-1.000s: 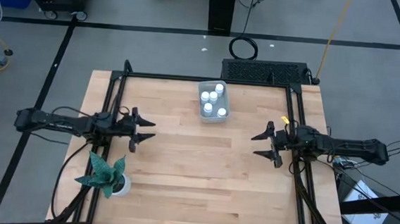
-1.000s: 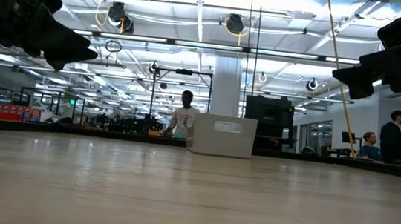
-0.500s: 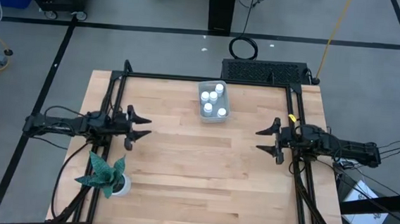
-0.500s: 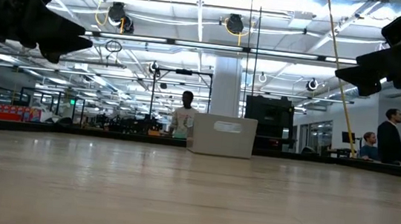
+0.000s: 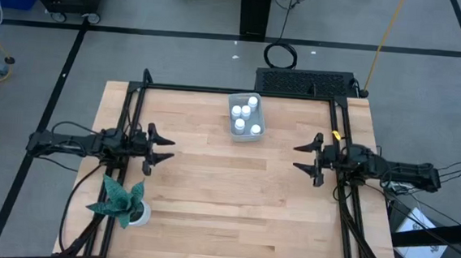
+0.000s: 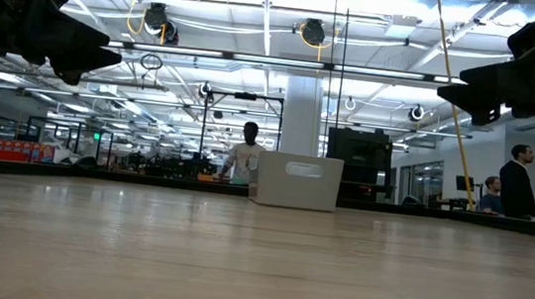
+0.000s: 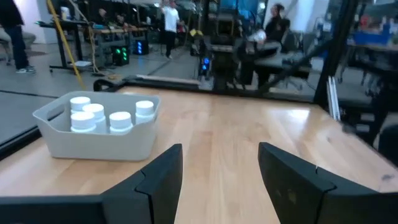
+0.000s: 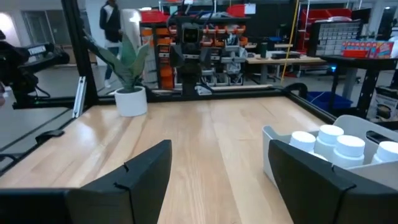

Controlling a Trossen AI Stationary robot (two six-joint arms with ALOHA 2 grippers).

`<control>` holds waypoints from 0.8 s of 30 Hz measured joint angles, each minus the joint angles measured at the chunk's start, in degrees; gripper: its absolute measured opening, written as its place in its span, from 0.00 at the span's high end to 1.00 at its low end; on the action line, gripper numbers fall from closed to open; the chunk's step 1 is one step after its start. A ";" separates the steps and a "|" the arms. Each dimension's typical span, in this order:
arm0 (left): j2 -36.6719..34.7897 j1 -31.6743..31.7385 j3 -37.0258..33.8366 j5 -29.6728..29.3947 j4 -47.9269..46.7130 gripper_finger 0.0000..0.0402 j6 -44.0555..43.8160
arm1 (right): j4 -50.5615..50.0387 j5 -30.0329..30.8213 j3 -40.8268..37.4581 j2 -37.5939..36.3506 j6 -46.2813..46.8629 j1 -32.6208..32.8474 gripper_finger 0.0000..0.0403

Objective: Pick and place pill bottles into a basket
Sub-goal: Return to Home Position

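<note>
The pale grey-blue basket (image 5: 245, 118) stands on its base at the far middle of the table, with several white pill bottles (image 5: 240, 125) upright inside. It also shows in the low view (image 6: 295, 180), the left wrist view (image 7: 99, 127) and the right wrist view (image 8: 323, 165). My left gripper (image 5: 168, 147) hovers open and empty over the table's left side. My right gripper (image 5: 297, 156) hovers open and empty over the right side. Both are apart from the basket.
A green plant in a white pot (image 5: 124, 205) stands at the near left. Black frame rails (image 5: 343, 145) run along the table's left, right and far sides. A black ridged box (image 5: 305, 81) lies behind the far edge. People stand in the room beyond.
My left gripper has hardly moved. My right gripper has shifted toward the far edge. Both stay open and empty. The basket and bottles have not moved.
</note>
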 joint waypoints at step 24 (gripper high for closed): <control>2.48 -0.38 -0.20 -1.04 2.67 0.46 -2.08 | 1.09 0.39 -0.02 2.19 2.65 -0.01 0.36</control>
